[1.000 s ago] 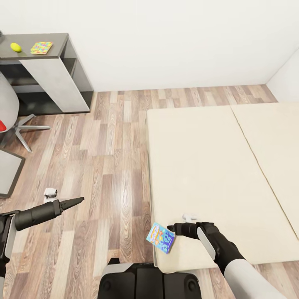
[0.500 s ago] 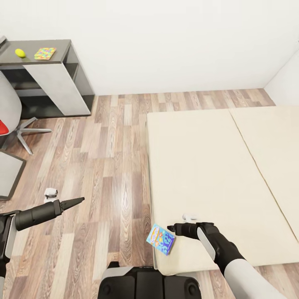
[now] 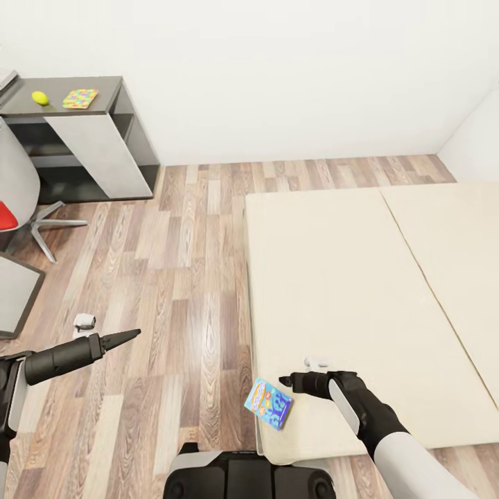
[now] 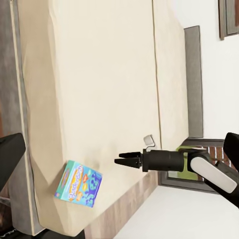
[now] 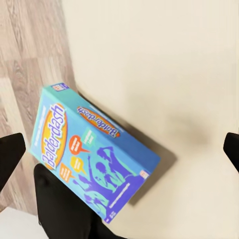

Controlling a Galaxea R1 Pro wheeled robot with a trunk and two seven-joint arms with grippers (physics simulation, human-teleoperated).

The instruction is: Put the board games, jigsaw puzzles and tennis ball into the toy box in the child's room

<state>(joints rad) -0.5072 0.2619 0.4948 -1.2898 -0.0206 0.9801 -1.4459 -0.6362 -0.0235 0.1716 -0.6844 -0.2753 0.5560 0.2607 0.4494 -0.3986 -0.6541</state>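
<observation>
Blue board game point(image 3: 268, 403): sitting right at the near corner of the bed point(image 3: 360, 291), tilted, one end poking out past the bed's edge over the wood floor point(image 3: 173, 277). The box says "Balderdash" in the right wrist view point(image 5: 92, 159).
Right pincer point(image 3: 285, 381): just beside the blue box, on the side further in over the bed, tips pointing at it. In the left wrist view point(image 4: 119, 161) it sits apart from the box, and the tips look close together, but honestly can't tell if it's clenched or released. Not grasping anything.
Left pincer point(image 3: 132, 335): out over the floor, well apart from the bed on its left side, pointing toward it. Tips look wide apart, so open with nothing between them as far as I can see.
Bed: plain cream cover, a seam running across it, takes up the right half of the head view.
Table point(image 3: 69, 111): way off past the bed's far-left corner, against the white wall.
Tennis ball point(image 3: 40, 98): on the table's dark top.
Jigsaw puzzle point(image 3: 80, 98): on that same top, just beside the ball, lying flat.
</observation>
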